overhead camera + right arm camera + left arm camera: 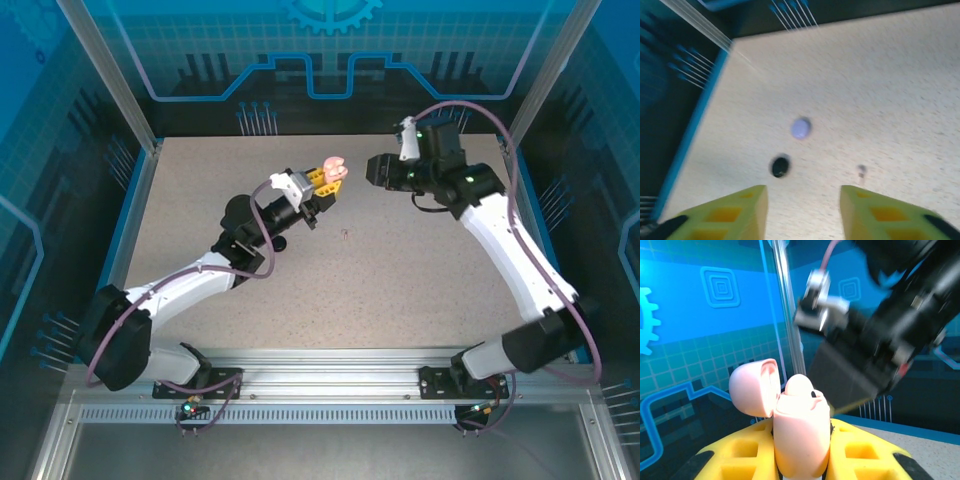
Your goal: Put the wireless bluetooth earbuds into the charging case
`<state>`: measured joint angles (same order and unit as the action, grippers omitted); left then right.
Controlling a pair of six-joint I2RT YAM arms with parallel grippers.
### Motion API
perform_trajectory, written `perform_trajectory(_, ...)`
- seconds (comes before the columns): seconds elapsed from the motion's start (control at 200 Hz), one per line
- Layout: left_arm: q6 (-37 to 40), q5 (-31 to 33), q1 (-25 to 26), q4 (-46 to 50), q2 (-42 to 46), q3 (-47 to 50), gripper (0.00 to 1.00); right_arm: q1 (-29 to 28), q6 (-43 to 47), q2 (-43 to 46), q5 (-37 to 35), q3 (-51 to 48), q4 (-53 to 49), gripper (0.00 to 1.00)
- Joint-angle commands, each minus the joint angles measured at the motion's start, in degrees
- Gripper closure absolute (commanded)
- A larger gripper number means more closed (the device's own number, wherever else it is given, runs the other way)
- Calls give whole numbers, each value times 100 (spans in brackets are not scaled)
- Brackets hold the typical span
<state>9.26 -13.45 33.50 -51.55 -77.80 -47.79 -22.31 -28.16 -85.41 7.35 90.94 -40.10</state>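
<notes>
My left gripper (802,442) is shut on a pale pink charging case (801,432) and holds it upright above the table, lid (754,387) flipped open. A pink earbud (799,384) sits in the case's top. In the top view the case (335,168) is just left of my right gripper (377,170). From the left wrist, the right gripper's dark body (875,350) hangs blurred close above and to the right of the case. My right gripper (802,205) is open, with nothing between its yellow fingers (735,212). One small earbud (861,171) lies on the table (346,235).
A round lavender case (801,128) and a round black case (780,166) lie shut on the speckled table below my left arm. A blue rim (128,215) and patterned walls close in the table on three sides.
</notes>
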Motion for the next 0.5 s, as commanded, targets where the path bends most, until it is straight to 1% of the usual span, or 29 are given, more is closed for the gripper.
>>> perform_trajectory(0.0,146,358,-14,-391,296,179,100,28,454,-610,-132,-38,-506,49)
perform_trajectory(0.065,138,437,-38,-392,388,271,100,-8,493,-1026,-243,-26,-573,47)
perform_trajectory(0.2,111,510,-98,-330,623,444,100,-124,493,-1913,-492,179,-739,47)
perform_trajectory(0.4,5,587,-223,-315,891,620,100,-393,310,-3240,-770,943,-1193,47)
perform_trajectory(0.495,-37,577,-271,-296,968,679,100,-539,238,-3737,-971,1376,-1462,48)
